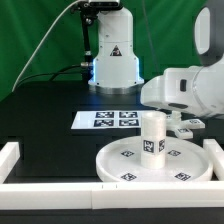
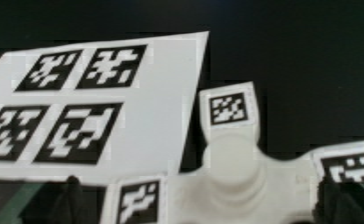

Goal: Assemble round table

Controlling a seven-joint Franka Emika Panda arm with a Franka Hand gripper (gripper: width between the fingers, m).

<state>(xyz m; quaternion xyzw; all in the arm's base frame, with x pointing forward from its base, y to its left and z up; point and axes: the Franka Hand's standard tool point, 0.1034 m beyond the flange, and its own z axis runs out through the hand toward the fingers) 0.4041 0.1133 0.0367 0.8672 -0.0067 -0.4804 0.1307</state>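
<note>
Nearest lies the round disc (image 1: 155, 165), with the leg (image 1: 152, 135) standing upright on its flat middle. Beyond the disc's far rim, toward the exterior view's right, the gripper (image 1: 184, 126) hovers, its fingers (image 2: 69, 200) spread and empty. Beyond the disc lies the marker board (image 1: 110, 120).

The upright leg (image 1: 152, 135) stands on the disc (image 1: 110, 165), blocking its middle. Bare desk (image 1: 45, 125) lies open toward the exterior view's left, up to the border rail (image 1: 12, 155). The marker board (image 1: 110, 119) lies flat, leaving passage above it.
</note>
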